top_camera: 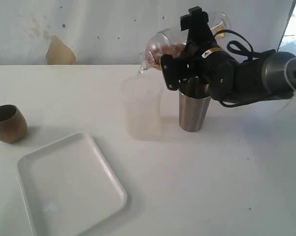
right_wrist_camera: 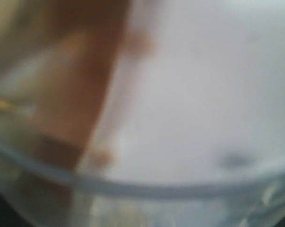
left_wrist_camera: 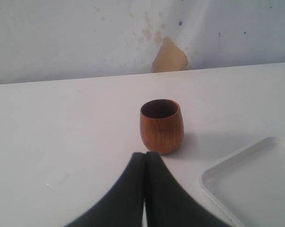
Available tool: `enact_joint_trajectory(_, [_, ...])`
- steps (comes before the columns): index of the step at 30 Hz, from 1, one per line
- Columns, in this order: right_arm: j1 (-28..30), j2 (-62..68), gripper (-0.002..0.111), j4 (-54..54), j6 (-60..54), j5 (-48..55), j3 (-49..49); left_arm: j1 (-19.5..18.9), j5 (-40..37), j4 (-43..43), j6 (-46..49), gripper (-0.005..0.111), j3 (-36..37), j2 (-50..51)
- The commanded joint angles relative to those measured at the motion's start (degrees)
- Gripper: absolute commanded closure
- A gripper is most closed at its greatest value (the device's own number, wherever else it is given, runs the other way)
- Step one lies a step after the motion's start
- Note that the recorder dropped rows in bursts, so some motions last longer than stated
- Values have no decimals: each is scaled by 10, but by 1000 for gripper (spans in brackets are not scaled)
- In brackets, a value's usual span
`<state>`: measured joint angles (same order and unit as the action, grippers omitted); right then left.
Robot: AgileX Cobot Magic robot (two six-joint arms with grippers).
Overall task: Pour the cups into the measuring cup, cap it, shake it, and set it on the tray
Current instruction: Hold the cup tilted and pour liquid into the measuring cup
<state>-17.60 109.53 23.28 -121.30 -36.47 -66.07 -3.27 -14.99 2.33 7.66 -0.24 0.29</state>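
Observation:
My right gripper (top_camera: 187, 55) is shut on a large clear bottle held high and tilted. Its mouth points down to the left, over a frosted straight cup (top_camera: 140, 105), and brownish content shows inside it. In the right wrist view the bottle's clear wall (right_wrist_camera: 147, 189) fills the frame as a blur and hides the fingers. The steel tumbler (top_camera: 193, 110) stands upright just below that gripper. The brown wooden cup (top_camera: 8, 123) (left_wrist_camera: 162, 125) stands at the far left. My left gripper (left_wrist_camera: 144, 153) is shut and empty, a little short of the wooden cup. The white tray (top_camera: 69, 187) (left_wrist_camera: 255, 179) lies at the front left.
The frosted cup and the steel tumbler stand close side by side in the middle of the white table (top_camera: 236, 187). A stained wall (top_camera: 59, 49) runs along the table's far edge.

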Motion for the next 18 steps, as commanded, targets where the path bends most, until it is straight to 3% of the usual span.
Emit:
enact_joint_trajectory(1, [0,-8,108,-11,-9,-40,-7,0,3,-1,-1,107,2,-3])
enact_joint_trajectory(18, [5,-8,108,-25,-9,-49,-7,0,3,-1,-1,107,2,-3])
